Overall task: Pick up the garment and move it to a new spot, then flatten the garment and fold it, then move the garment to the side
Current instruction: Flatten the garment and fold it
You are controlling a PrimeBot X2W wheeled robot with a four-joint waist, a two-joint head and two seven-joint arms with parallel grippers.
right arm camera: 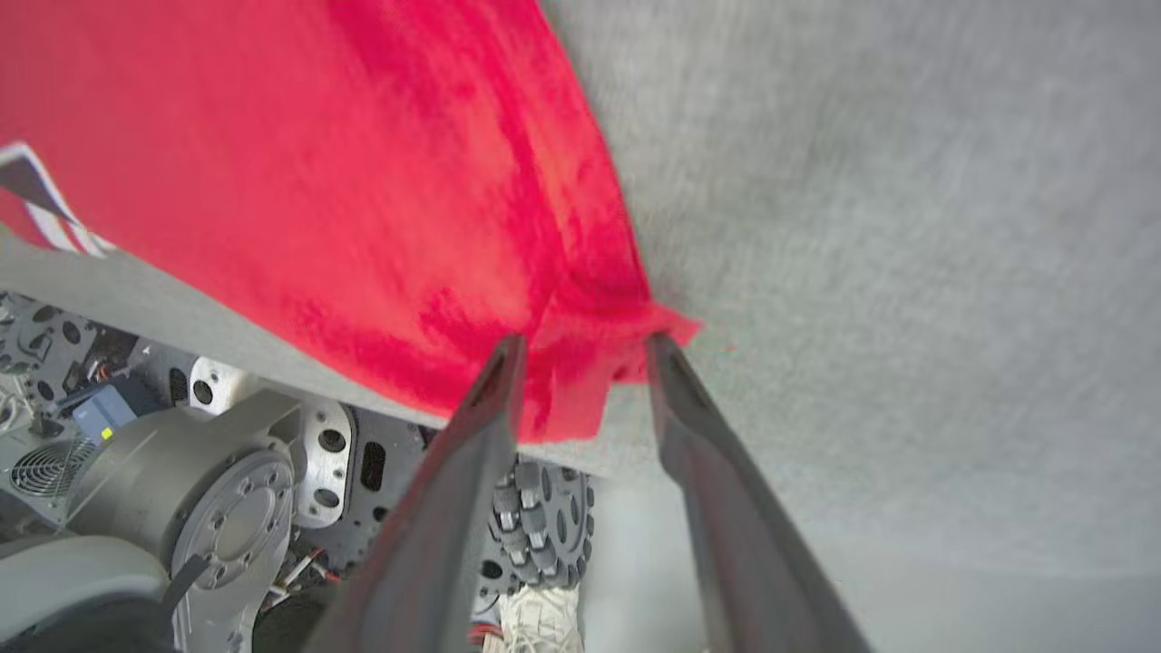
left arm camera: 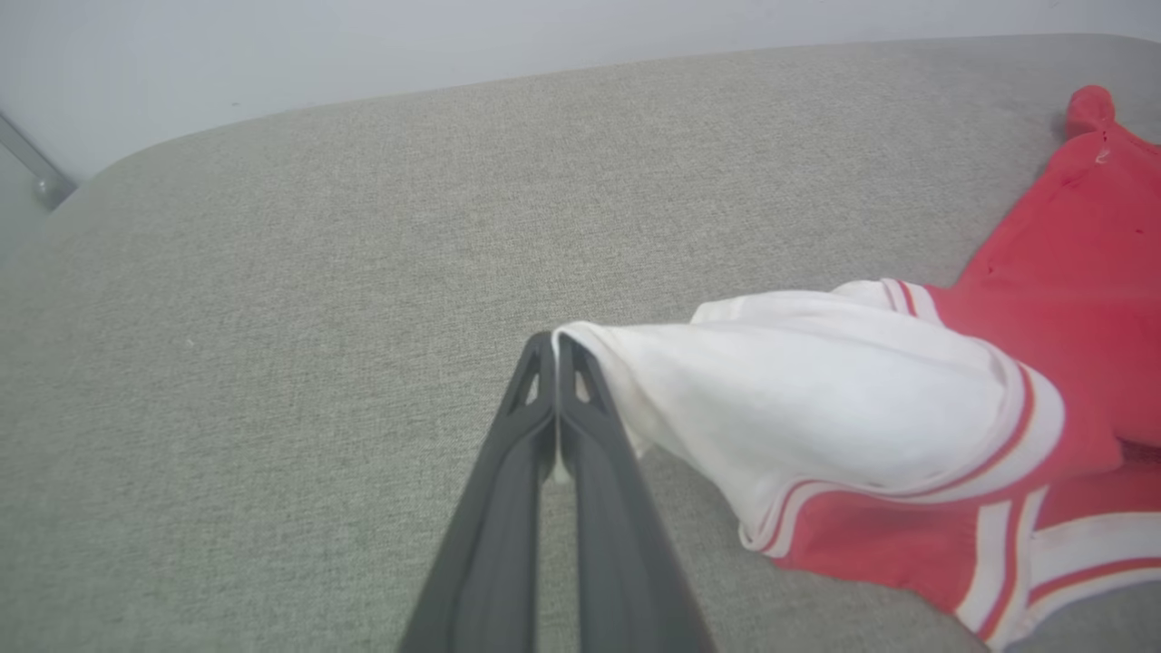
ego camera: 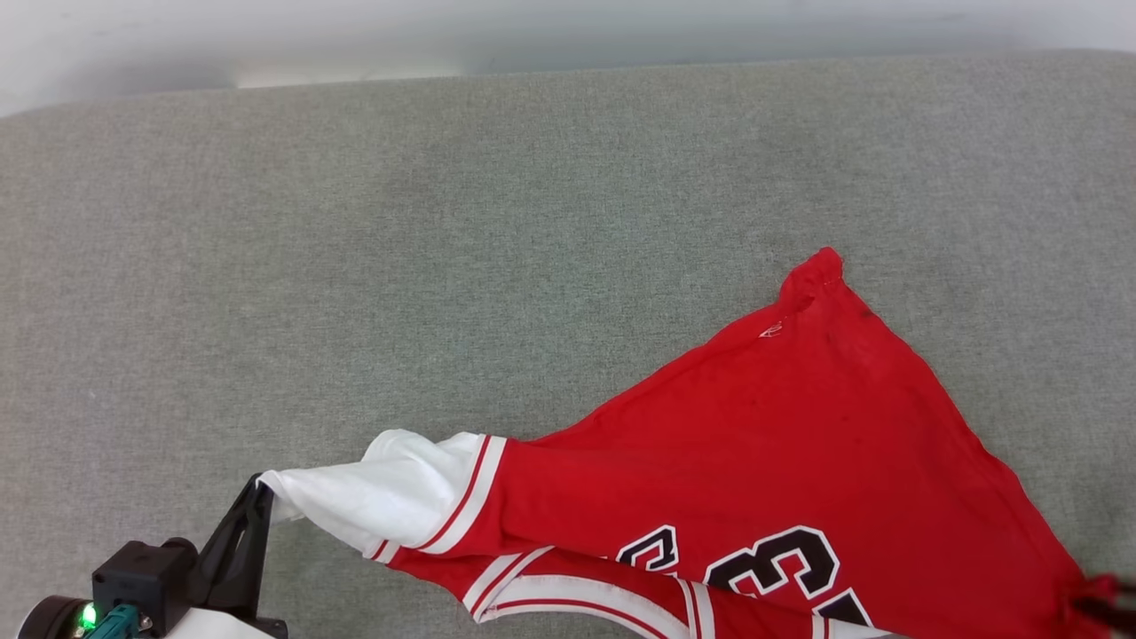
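Observation:
The garment (ego camera: 763,444), a red T-shirt with white sleeves and a black-and-white number print, lies stretched out on the grey padded surface (ego camera: 497,231) at the lower right. Its far hem corner points up the head view. My left gripper (ego camera: 264,497) is at the lower left, shut on the tip of the white sleeve (left arm camera: 816,399), which is drawn taut to the left; the closed fingertips (left arm camera: 555,349) pinch the cloth. My right gripper (right arm camera: 585,349) is at the near right corner of the red hem (right arm camera: 580,363). Its fingers stand apart with the bunched corner between them.
The grey surface stretches wide to the left and far side, ending at a pale wall (ego camera: 568,27). Its near edge runs just under the garment; below it, the right wrist view shows my base and wheels (right arm camera: 535,526).

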